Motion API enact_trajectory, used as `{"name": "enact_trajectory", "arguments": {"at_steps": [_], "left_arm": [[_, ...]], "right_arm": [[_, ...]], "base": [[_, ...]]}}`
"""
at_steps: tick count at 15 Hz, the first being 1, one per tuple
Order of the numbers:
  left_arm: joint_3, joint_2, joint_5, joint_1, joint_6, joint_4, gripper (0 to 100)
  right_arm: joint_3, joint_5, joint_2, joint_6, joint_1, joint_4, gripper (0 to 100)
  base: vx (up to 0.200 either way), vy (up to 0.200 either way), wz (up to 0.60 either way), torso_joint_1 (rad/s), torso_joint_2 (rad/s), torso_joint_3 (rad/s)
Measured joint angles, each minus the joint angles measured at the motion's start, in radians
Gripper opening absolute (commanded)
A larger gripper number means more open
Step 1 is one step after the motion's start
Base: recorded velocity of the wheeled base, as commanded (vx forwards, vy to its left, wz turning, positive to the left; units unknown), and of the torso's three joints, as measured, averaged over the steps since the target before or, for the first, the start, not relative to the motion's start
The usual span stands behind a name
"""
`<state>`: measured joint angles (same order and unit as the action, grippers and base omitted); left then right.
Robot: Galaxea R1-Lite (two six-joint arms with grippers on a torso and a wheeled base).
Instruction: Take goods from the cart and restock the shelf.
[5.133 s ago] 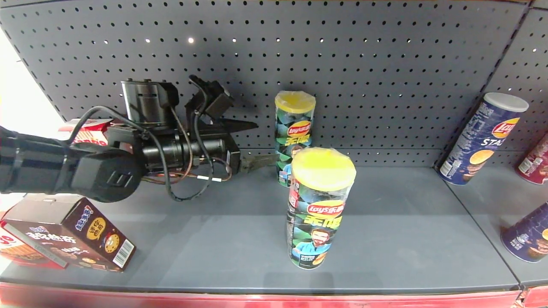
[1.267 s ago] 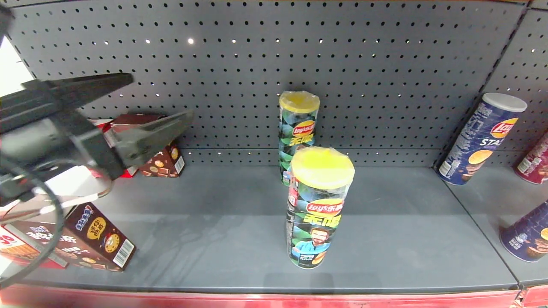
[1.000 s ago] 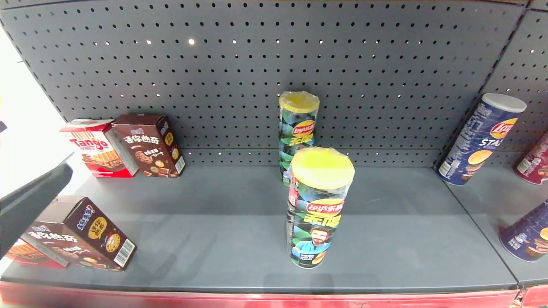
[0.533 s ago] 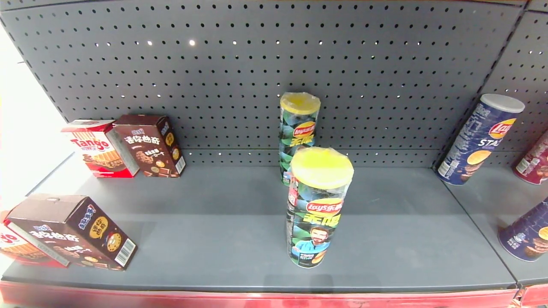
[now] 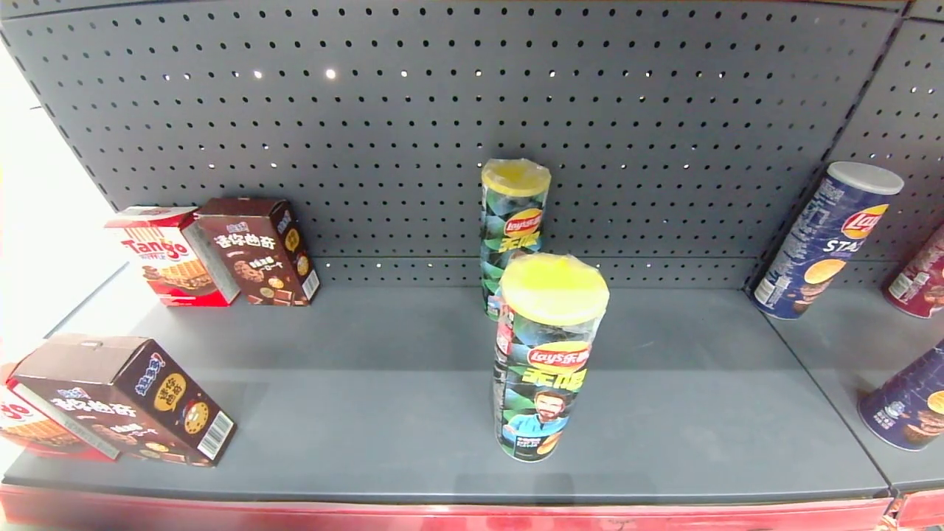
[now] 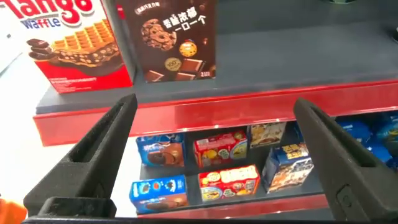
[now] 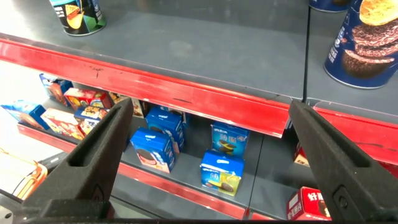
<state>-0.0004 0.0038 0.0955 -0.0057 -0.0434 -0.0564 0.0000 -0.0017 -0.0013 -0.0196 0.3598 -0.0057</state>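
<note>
Shelf (image 5: 700, 398) partly stocked: front can (image 5: 549, 354) at frame centre, rear can (image 5: 514, 221) behind it, boxes (image 5: 254, 247) at left. Left gripper (image 6: 211, 168) and right gripper (image 7: 211, 162) spread wide, empty. You likely must fetch more from cart.

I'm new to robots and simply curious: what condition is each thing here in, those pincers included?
Front chip can: upright, lid on.
Rear chip can: upright, lid on.
Blue can: standing, lid on.
Front cookie box: upright, closed.
Left pincer: open, empty.
Right pincer: open, empty.
</note>
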Motion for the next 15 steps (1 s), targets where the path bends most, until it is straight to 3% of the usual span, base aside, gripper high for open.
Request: {"name": "enact_trajectory", "arguments": {"at_steps": [4, 5, 6, 7, 9, 11, 15], "left_arm": [[0.0, -0.007, 0.006, 0.001, 0.005, 0.007, 100], [-0.001, -0.008, -0.043, 0.002, -0.002, 0.028, 100], [-0.001, -0.008, -0.131, 0.003, -0.005, 0.054, 100], [-0.001, -0.008, -0.16, 0.003, -0.007, 0.059, 100], [-0.001, -0.008, -0.134, 0.003, -0.007, 0.06, 100], [-0.001, -0.008, -0.122, 0.003, 0.028, 0.061, 100], [-0.001, -0.008, -0.12, 0.003, 0.034, 0.06, 100]], "right_arm": [[0.0, 0.0, 0.0, 0.0, 0.001, 0.0, 100], [0.0, 0.0, 0.0, 0.0, 0.0, 0.0, 100], [0.0, 0.0, 0.0, 0.0, 0.0, 0.0, 100], [0.0, 0.0, 0.0, 0.0, 0.0, 0.0, 100], [0.0, 0.0, 0.0, 0.0, 0.0, 0.0, 100], [0.0, 0.0, 0.0, 0.0, 0.001, 0.0, 100], [0.0, 0.005, 0.0, -0.013, 0.001, 0.0, 100]], "base": [[0.0, 0.0, 0.0, 0.0, 0.0, 0.0], [0.0, 0.0, 0.0, 0.0, 0.0, 0.0], [0.0, 0.0, 0.0, 0.0, 0.0, 0.0], [0.0, 0.0, 0.0, 0.0, 0.0, 0.0], [0.0, 0.0, 0.0, 0.0, 0.0, 0.0], [0.0, 0.0, 0.0, 0.0, 0.0, 0.0], [0.0, 0.0, 0.0, 0.0, 0.0, 0.0]]}}
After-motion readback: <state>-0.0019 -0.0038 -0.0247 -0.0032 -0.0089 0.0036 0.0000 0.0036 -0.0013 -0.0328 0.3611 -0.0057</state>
